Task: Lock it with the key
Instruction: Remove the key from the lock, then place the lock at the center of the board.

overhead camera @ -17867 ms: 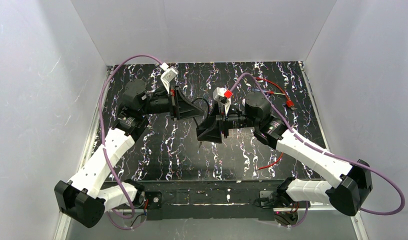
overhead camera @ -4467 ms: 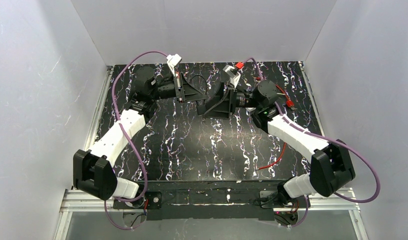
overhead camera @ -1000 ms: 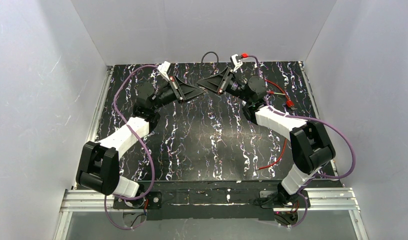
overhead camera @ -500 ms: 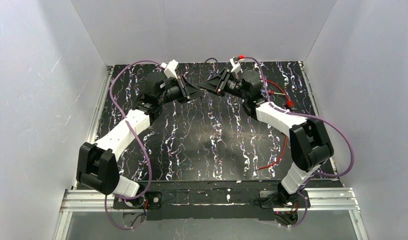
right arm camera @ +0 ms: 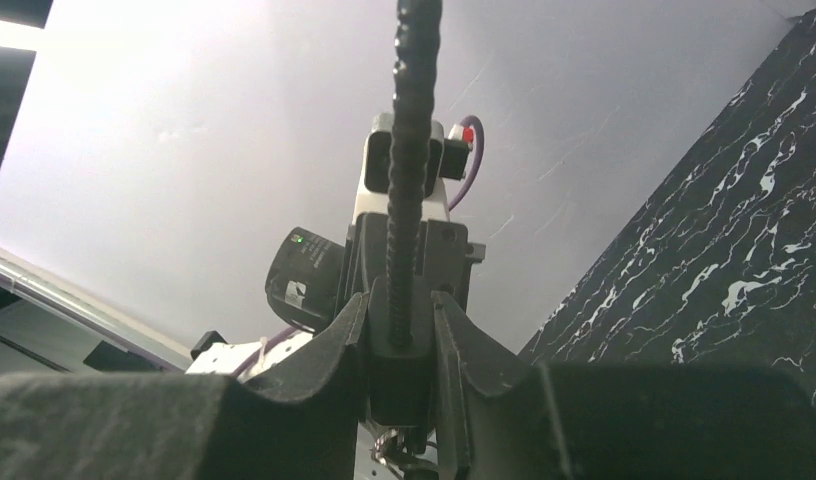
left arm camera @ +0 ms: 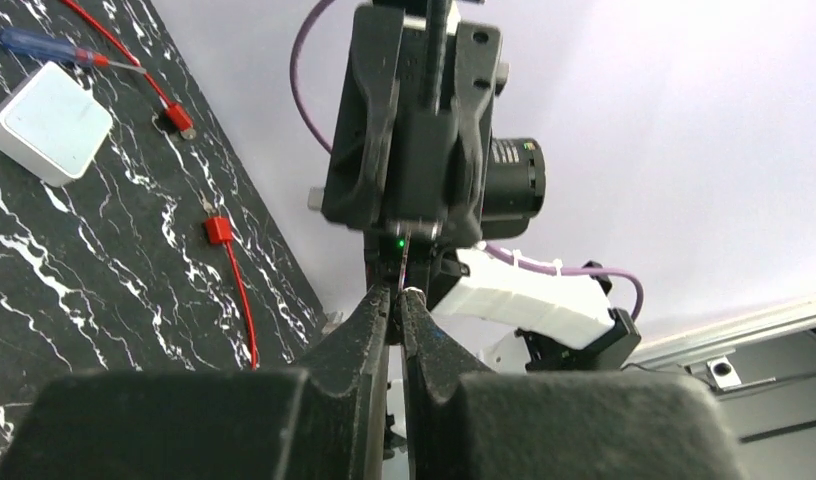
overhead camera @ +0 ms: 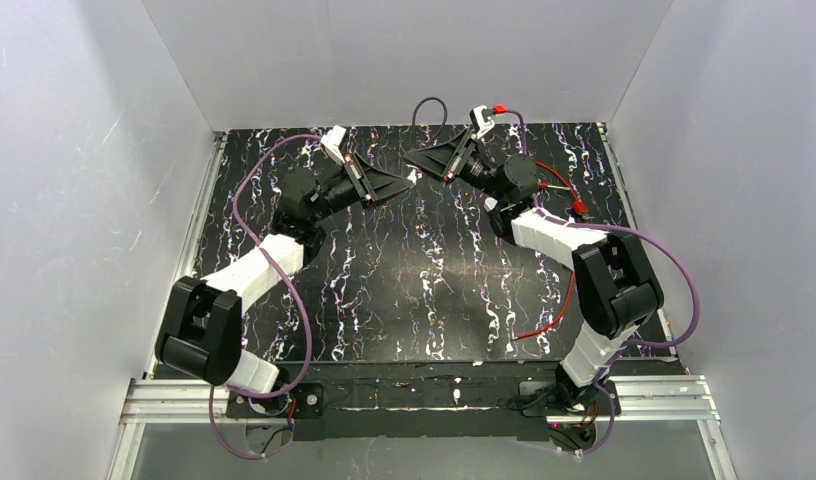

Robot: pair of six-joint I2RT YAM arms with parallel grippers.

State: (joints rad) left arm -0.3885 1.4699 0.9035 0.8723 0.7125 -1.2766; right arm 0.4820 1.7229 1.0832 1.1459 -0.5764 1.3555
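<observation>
Surface: black, white-veined marbled surface [overhead camera: 414,290]; arms raised over its far side.
Left gripper [left arm camera: 396,292]: pinching thin metal key [left arm camera: 405,255].
Right gripper [right arm camera: 400,300]: clamped on black cable lock [right arm camera: 408,150].
Progress: key drawn out of lock; turn judged done.

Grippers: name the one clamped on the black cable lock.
The right gripper: it clamps the cable lock, ribbed cable rising between its fingers. The left gripper pinches only a thin key.
</observation>
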